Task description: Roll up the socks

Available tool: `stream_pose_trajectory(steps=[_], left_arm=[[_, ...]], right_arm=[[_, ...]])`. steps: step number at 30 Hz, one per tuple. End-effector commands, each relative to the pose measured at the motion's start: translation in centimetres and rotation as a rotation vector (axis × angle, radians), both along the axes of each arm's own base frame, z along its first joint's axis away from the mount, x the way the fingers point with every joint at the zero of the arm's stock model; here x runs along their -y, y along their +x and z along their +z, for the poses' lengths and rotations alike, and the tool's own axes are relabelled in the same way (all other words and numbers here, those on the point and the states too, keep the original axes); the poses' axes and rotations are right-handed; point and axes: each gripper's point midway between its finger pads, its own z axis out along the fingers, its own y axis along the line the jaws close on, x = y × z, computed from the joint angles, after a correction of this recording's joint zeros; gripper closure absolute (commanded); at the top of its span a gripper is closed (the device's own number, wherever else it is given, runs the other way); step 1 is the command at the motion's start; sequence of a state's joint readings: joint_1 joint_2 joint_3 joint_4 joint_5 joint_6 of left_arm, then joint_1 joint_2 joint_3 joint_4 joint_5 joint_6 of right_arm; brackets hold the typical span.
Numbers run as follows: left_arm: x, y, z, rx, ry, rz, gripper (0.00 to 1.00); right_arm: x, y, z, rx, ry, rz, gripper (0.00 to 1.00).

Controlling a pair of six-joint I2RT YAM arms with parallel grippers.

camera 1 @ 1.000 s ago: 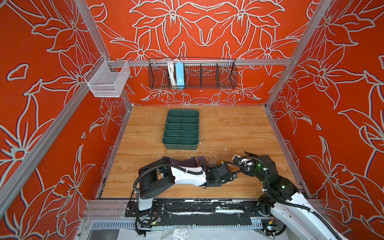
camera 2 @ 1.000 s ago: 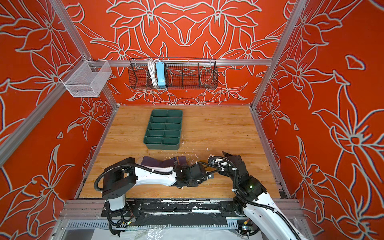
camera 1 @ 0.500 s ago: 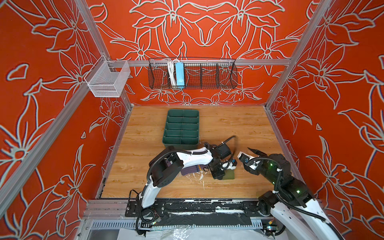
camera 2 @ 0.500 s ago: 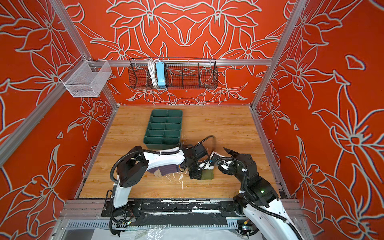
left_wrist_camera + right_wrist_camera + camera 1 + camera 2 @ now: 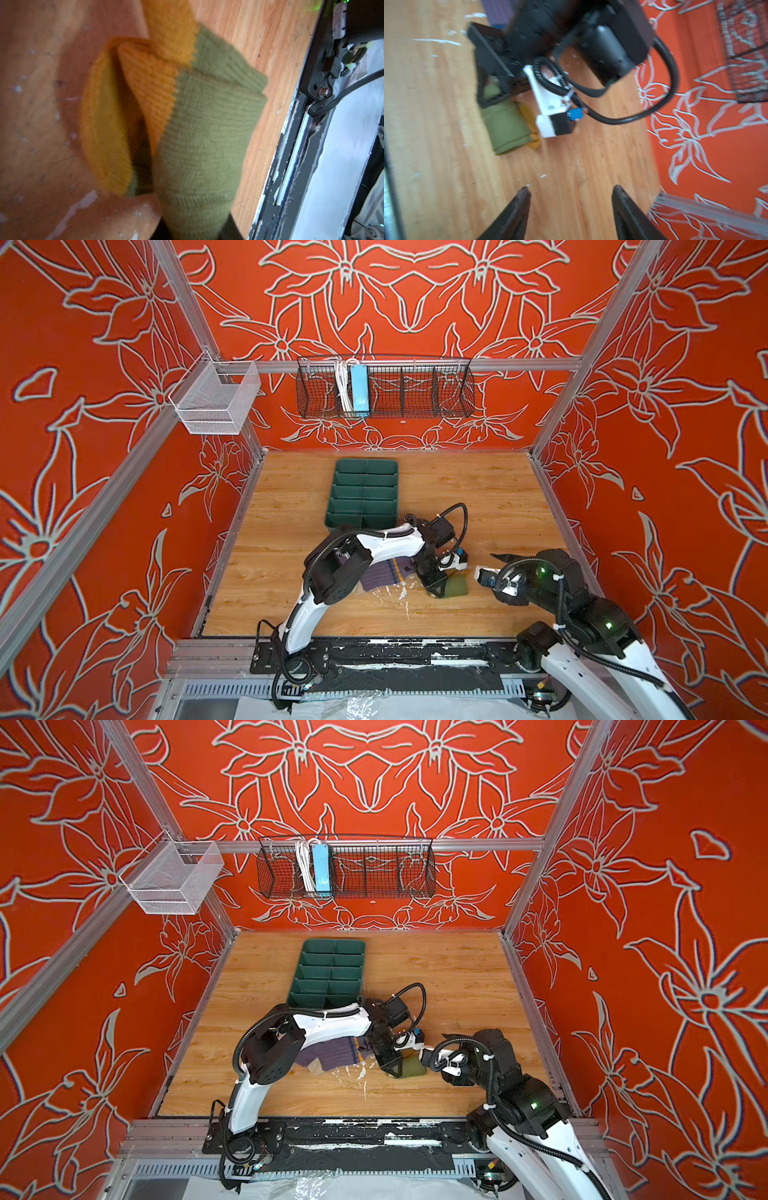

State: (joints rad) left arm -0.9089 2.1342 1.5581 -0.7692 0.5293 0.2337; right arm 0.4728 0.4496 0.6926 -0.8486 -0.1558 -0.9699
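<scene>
The olive green sock (image 5: 458, 585) (image 5: 416, 1067) lies as a short roll on the wooden floor, its mustard end (image 5: 124, 124) folded open beside the green knit (image 5: 207, 135). My left gripper (image 5: 439, 588) (image 5: 392, 1067) (image 5: 193, 232) points down and is shut on this sock's end. The purple ribbed sock (image 5: 380, 576) (image 5: 328, 1054) lies flat to its left, partly under the left arm. My right gripper (image 5: 495, 577) (image 5: 437, 1057) (image 5: 571, 189) hovers open just right of the green sock (image 5: 506, 126), with nothing between its fingers.
A dark green divided tray (image 5: 365, 493) (image 5: 328, 973) stands behind the socks, near the left arm's wrist. White flecks (image 5: 401, 593) lie on the floor in front of the purple sock. A black wire basket (image 5: 386, 387) and a white mesh basket (image 5: 214, 400) hang on the walls.
The left arm has risen and swung from lying low over the purple sock, and its gripper now points down with the green sock roll. The right gripper has moved only a little.
</scene>
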Motion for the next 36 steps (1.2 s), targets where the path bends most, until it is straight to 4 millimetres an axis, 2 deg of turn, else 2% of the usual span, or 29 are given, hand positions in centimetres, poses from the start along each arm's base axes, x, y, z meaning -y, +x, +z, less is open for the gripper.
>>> stream_pose_trajectory(steps=[1, 9, 15, 18, 25, 29, 31, 36], left_arm=[[-2.1, -0.2, -1.9, -0.05, 0.131, 0.048, 1.0], [-1.2, 0.7, -0.4, -0.024, 0.098, 0.071, 1.0], [-1.3, 0.1, -0.1, -0.048, 0.089, 0.061, 1.0], [-1.5, -0.2, 0.0, -0.05, 0.079, 0.052, 1.0], [-1.1, -1.0, 0.4, -0.088, 0.038, 0.027, 1.0], [-1.0, -1.3, 0.8, -0.095, 0.018, 0.015, 1.0], [-0.9, -1.4, 1.3, -0.095, 0.002, 0.007, 1.0], [-0.6, -1.4, 2.6, -0.081, -0.036, 0.0, 1.0]], right_arm=[[-1.5, -2.4, -2.6, -0.167, -0.02, 0.12, 0.37], [-5.2, -3.1, -7.1, -0.224, -0.116, 0.248, 0.41], [-6.9, -0.4, -10.6, -0.166, -0.16, 0.239, 0.4], [-7.4, 1.3, -11.0, -0.1, -0.161, 0.21, 0.36], [-7.8, 3.0, -13.3, -0.099, -0.252, 0.207, 0.34], [-7.3, 3.2, -15.5, -0.123, -0.341, 0.228, 0.35], [-7.2, 3.3, -16.0, -0.131, -0.359, 0.225, 0.39], [-6.7, 2.7, -17.3, -0.167, -0.415, 0.258, 0.69]])
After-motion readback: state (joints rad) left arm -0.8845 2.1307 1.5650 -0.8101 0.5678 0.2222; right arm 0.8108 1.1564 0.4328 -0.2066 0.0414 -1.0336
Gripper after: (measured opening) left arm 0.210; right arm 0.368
